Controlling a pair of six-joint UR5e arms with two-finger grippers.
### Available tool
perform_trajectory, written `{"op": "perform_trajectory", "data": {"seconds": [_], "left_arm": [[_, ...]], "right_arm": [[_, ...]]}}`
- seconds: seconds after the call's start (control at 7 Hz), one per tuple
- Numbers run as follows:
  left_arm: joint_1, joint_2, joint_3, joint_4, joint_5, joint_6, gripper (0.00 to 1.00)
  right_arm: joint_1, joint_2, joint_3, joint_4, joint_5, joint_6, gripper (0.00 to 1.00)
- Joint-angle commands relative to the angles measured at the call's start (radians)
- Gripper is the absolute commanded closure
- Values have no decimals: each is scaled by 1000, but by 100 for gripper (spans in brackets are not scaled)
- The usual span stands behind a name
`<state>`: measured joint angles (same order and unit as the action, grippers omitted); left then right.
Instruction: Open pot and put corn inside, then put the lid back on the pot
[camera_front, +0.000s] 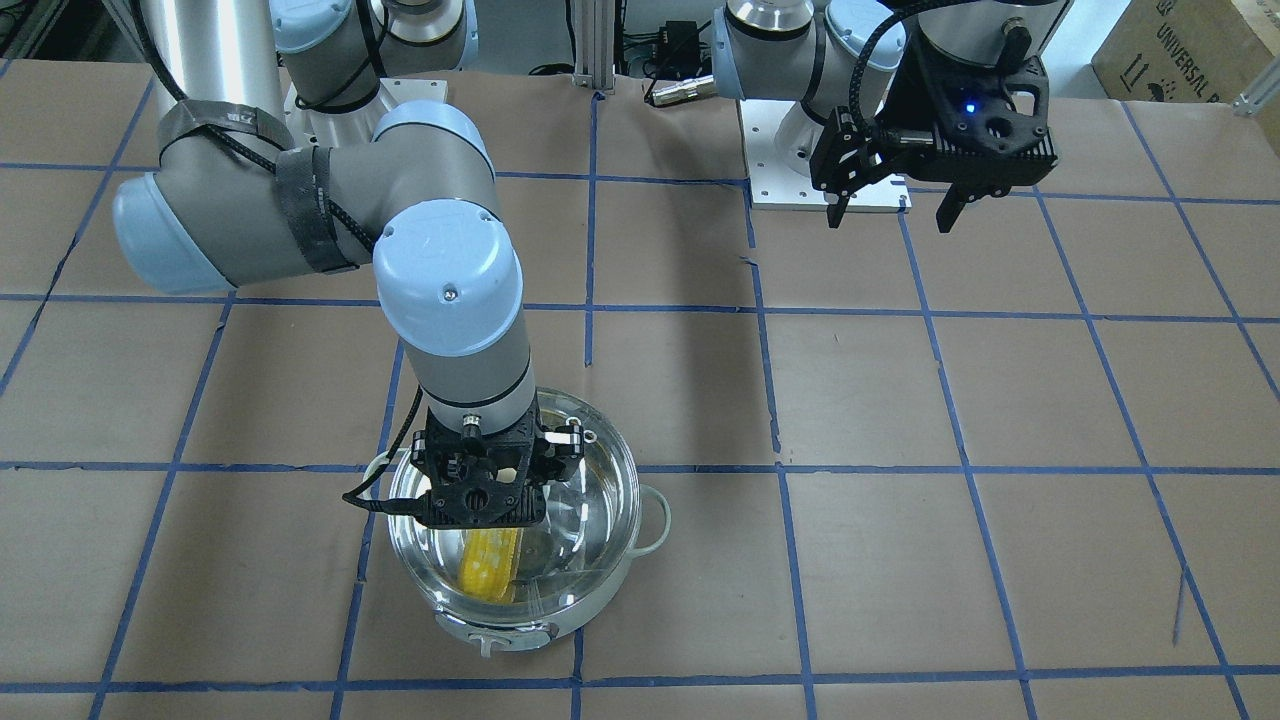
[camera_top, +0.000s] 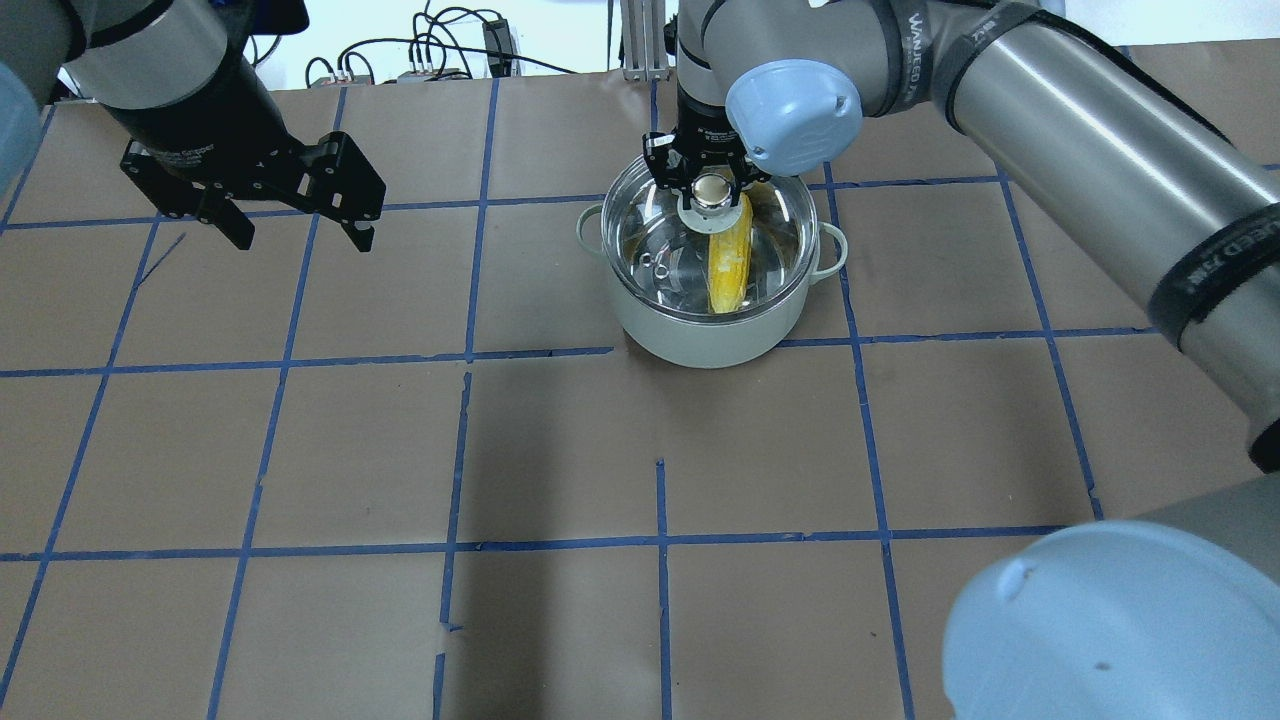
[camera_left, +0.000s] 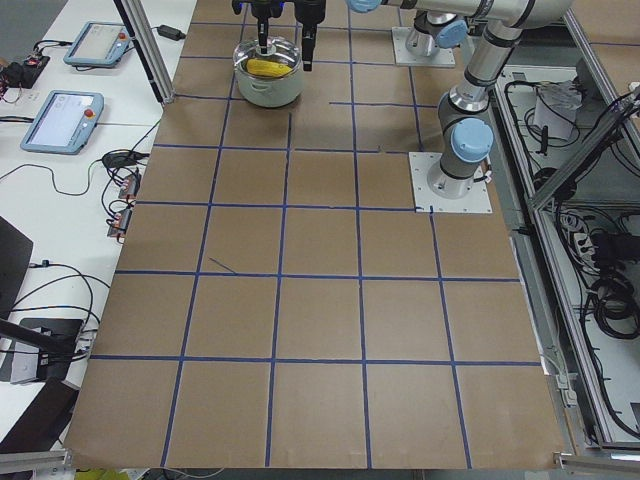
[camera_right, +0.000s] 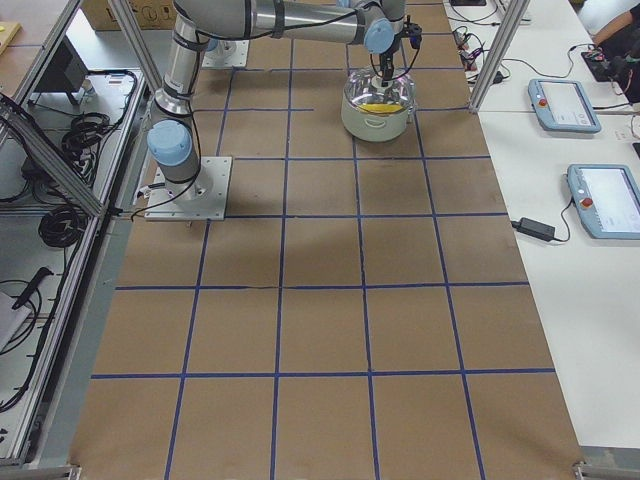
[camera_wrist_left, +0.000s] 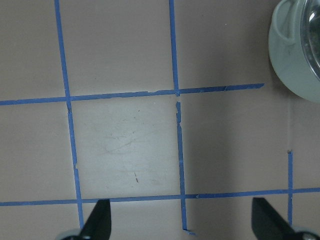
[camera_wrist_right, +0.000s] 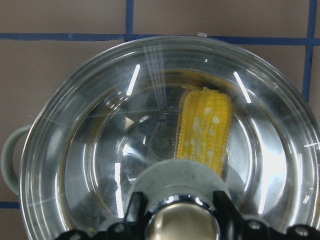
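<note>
Corn (camera_top: 730, 262) inside shiny pot (camera_top: 700, 340) under clear glass lid (camera_top: 660, 240), right hand (camera_top: 711, 186) pinching knob (camera_wrist_right: 182, 227), left hand (camera_top: 303, 240) spread.

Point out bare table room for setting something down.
Bare paper fills the squares from the pot toward the robot, and the stretch between the pot and the open left gripper. Crowded only at the pot: the right gripper grips the lid over the corn.

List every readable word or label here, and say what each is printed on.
"UNIVERSAL R", cut off by the frame: cardboard box.
"WANJEED", roughly: black strap on the right arm.
White print above the left gripper: too blurred to read.
</note>
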<state>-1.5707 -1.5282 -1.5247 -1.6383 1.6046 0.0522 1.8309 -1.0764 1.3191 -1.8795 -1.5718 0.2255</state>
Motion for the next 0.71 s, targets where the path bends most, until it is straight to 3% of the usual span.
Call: {"op": "perform_trajectory", "data": {"seconds": [0.0, 0.57], "left_arm": [[0, 0, -2, 2, -2, 0, 0], [0, 2, -3, 2, 1, 0, 0]], "right_arm": [[4, 10, -1, -3, -5, 0, 77], [4, 7, 3, -1, -5, -8, 77]]}}
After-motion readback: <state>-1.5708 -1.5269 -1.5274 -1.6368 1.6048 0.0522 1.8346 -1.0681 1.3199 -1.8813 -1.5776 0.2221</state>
